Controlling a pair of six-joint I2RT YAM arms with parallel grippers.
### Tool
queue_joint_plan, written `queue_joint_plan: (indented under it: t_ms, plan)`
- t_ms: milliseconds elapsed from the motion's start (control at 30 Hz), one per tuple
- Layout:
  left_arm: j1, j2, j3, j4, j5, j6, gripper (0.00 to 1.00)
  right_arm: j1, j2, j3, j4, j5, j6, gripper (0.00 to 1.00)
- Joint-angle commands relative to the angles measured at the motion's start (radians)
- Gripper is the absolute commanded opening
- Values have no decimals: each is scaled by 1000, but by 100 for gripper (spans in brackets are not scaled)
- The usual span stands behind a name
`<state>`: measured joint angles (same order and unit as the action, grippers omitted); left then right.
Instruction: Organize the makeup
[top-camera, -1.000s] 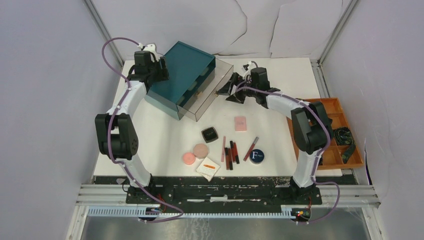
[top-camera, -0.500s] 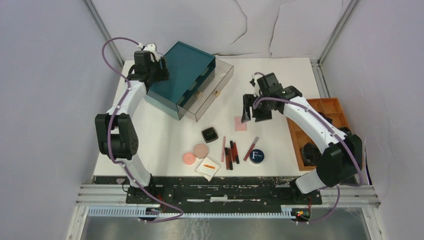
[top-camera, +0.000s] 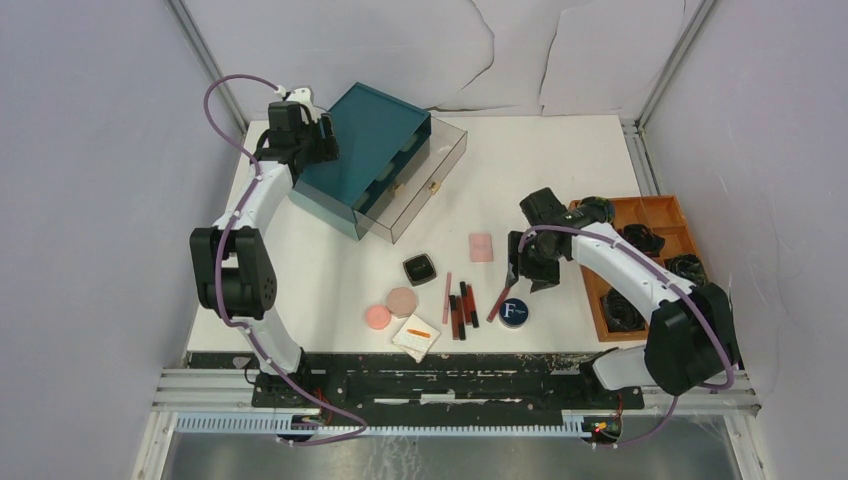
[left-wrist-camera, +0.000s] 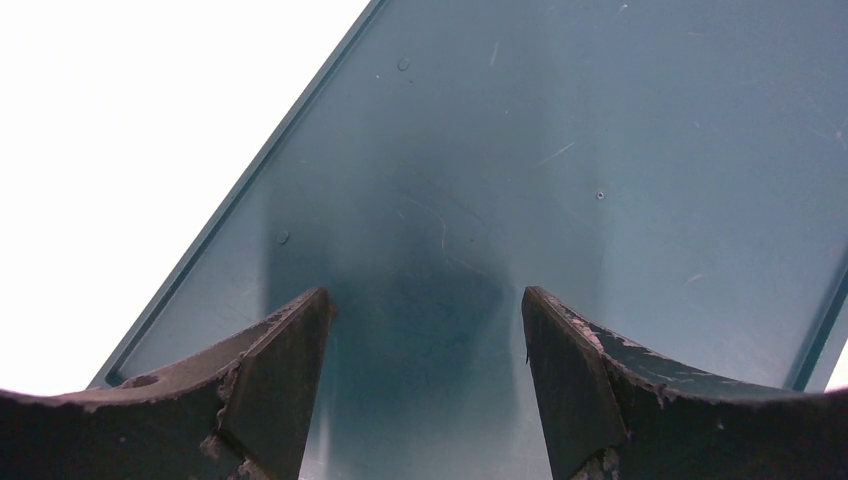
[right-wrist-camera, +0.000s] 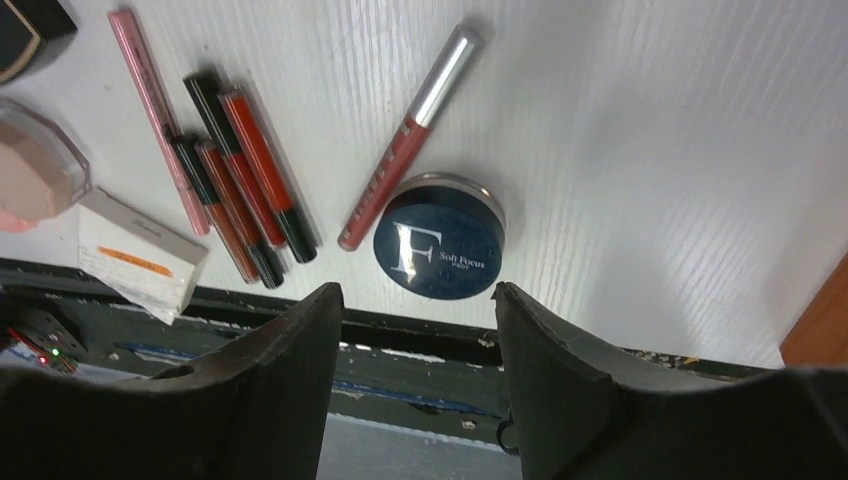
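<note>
The right gripper (right-wrist-camera: 415, 292) hovers empty, jaws moderately apart, above the dark-blue "F" tin (right-wrist-camera: 438, 249), which lies near the front edge of the table (top-camera: 560, 170), just beside a lip-gloss tube (right-wrist-camera: 410, 135) — lower centred over that tube, straddle its sides, and close without nudging the tin.

A teal drawer box (top-camera: 372, 135) stands far left on the white table (top-camera: 560, 160), its clear drawer (top-camera: 428, 185) pulled out. Dark rolled bundles (top-camera: 688, 268) lie in an orange tray (top-camera: 670, 204).
</note>
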<state>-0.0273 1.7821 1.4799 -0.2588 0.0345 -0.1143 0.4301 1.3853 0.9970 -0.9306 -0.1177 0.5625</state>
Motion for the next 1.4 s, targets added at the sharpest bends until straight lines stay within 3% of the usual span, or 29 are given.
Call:
queue_joint_plan:
  t_ms: [0,233,767,867,1033,1200,1367]
  plan:
    - [7,42,8,-51,20,9,78,0,31,-6,134,68,112,62]
    - [8,39,8,-49,38,4,78,0,132,-37,225,123,178,53]
    - [8,33,-23,-34,54,11,78,2,294,-27,300,142,136,47]
    - [7,33,-20,-33,56,10,78,1,306,-22,299,159,117,34]
    - [7,34,-19,-33,59,11,78,6,306,-17,302,166,97,2]
    - [7,31,-23,-31,59,11,78,10,289,48,307,146,80,1]
    - [7,27,-18,-30,63,7,78,10,276,240,234,148,49,1]
